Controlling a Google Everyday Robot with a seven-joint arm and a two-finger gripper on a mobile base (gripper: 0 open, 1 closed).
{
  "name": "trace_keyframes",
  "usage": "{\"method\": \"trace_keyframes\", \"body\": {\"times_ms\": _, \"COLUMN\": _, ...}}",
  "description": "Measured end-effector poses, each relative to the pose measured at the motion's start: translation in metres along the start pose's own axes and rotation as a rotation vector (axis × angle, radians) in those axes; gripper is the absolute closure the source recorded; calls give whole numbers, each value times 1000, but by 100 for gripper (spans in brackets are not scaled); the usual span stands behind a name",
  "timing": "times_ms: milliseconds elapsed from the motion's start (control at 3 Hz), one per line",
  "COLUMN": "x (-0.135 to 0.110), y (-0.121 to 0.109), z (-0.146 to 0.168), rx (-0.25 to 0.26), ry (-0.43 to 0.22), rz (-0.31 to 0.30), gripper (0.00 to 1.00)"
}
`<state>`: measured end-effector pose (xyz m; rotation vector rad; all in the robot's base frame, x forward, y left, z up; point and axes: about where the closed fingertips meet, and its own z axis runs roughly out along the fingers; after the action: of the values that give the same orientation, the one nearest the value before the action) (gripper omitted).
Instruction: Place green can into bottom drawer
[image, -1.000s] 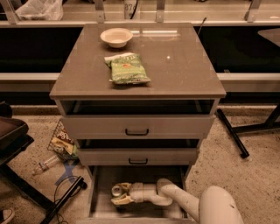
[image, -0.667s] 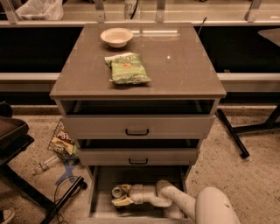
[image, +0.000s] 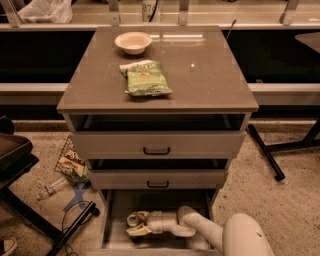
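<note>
The bottom drawer (image: 160, 202) is pulled fully out at the lower centre of the frame, and its grey floor is exposed. The pincer (image: 136, 225) is reached into it from the lower right, low over the left part of the floor. It is carried on a pale arm (image: 200, 227) that rises from the rounded white body (image: 247, 239) at the bottom right corner.

A small round-ended object, taken to be the green can (image: 133, 219), is seen standing upright at the pincer's tip, inside the drawer. Its label cannot be read. Whether the pincer is clamped on the can or only beside it cannot be told.

Above, the middle drawer (image: 157, 179) and the top drawer (image: 157, 145) are each fitted with a black handle. A dark gap is seen over each.

On the desk (image: 210, 85), a flat green chip bag (image: 146, 78) is laid near the centre, and a red patch is printed on it. The lettering is too blurred to be made out. A pale bowl (image: 133, 42) is set just behind the bag, towards the upper left.

On the floor at the lower left, printed snack packets (image: 70, 162) and a clear plastic bottle (image: 50, 189) are scattered. No brand can be read on them.
</note>
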<state>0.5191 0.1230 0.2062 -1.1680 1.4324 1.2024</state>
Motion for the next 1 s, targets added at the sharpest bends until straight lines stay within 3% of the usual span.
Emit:
{"method": "trace_keyframes", "body": {"times_ms": 667, "x": 0, "y": 2, "z": 4, "rx": -6, "ry": -3, "rz": 2, "gripper": 5}}
{"method": "trace_keyframes", "body": {"times_ms": 1000, "x": 0, "y": 3, "z": 5, "rx": -8, "ry": -3, "rz": 3, "gripper": 0}}
